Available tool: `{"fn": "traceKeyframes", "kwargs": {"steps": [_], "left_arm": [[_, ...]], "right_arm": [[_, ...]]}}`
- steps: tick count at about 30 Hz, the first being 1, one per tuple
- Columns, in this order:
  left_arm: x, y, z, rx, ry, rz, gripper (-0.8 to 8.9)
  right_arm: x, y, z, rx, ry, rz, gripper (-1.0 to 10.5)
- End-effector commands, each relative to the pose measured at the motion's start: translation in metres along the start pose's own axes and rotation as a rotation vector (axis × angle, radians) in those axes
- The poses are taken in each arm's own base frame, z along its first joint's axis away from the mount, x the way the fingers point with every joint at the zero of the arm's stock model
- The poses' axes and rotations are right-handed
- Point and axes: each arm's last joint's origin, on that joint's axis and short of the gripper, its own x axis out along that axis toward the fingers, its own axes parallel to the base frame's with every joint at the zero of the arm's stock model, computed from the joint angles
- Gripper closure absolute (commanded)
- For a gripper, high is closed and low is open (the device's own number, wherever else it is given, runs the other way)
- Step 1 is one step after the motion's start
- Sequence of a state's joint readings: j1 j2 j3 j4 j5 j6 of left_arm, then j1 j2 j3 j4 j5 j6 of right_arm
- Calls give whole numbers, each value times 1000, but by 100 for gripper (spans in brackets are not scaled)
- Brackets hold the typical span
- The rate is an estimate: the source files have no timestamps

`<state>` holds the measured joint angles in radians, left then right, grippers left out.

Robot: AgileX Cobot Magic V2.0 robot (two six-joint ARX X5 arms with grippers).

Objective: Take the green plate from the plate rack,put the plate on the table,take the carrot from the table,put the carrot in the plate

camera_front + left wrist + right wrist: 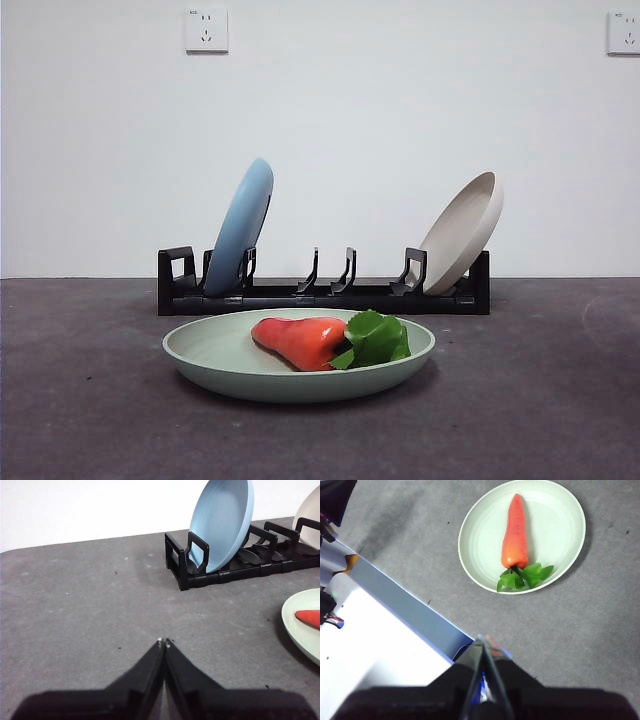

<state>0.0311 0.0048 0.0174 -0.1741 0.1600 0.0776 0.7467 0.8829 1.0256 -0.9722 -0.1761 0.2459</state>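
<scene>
Carrot (298, 341) and green plate (215, 366) already sit together: the plate lies flat on the table (80, 420) just in front of the plate rack (325, 296), and the carrot lies inside it, its leafy end reaching the rim. Judged from that, every step of the task looks done: the plate is out of the rack and set down, and the carrot is off the table and in the plate, so nothing appears left but for the arms to wait. Neither arm shows in the front view. The left gripper (164, 642) hangs over bare table, well apart from the rack and the plate, with its jaws pressed together on nothing. The right gripper (481, 641) hovers above the table's near edge, well clear of the plate, its jaws likewise closed and empty. By count there are three plates: one green on the table, one light blue plate (241, 239) leaning in the slot at one end of the rack, and one beige plate (466, 231) leaning at the other end. The middle slots stand vacant. One carrot, one rack, and two grippers complete the tally.
</scene>
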Motion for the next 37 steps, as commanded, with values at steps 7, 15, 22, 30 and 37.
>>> {"fn": "traceKeyframes", "kwargs": {"steps": [7, 15, 22, 30, 37], "left_arm": [[1, 0, -4, -9, 9, 3, 816], [1, 0, -4, -9, 10, 3, 817], [1, 0, -4, -9, 10, 3, 816], [1, 0, -4, -9, 10, 3, 817], [1, 0, -4, -9, 9, 3, 817]], "right_arm": [[1, 0, -1, -6, -2, 3, 945], [-4, -1, -2, -2, -18, -5, 945], [-37, -22, -5, -44, -240, -143, 945], [-46, -59, -41, 14, -619, -423, 945], [7, -89, -98, 12, -757, -514, 945]]}}
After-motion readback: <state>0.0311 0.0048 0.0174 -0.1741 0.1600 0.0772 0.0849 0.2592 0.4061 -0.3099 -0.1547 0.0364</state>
